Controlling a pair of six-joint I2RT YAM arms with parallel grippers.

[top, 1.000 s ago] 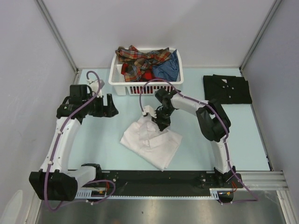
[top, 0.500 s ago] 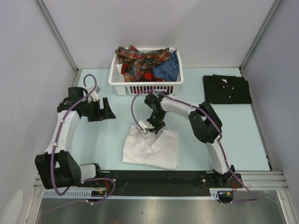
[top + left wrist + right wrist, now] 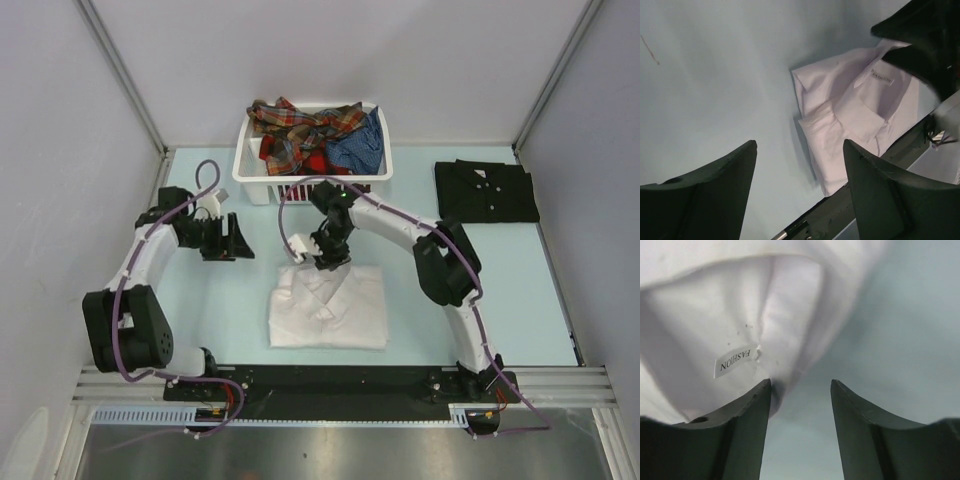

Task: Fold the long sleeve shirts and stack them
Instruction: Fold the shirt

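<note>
Looking from above, the white shirt (image 3: 330, 312) lies folded on the counter (image 3: 220, 300), its collar right under the right claw (image 3: 326, 258). The left claw (image 3: 236, 240) hangs well off to the side.

From the left wrist, that claw gapes empty, with the shirt ahead of it.

From the right wrist, the jaws stand parted and pinch nothing, and the collar label (image 3: 733, 360) sits just beyond one finger. The right claw should probably rise straight up, so no cloth snags. Pulling both arms back likely follows.

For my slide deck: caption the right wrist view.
Right end effector, open, beside the collar of the white shirt on the pale table.
</note>
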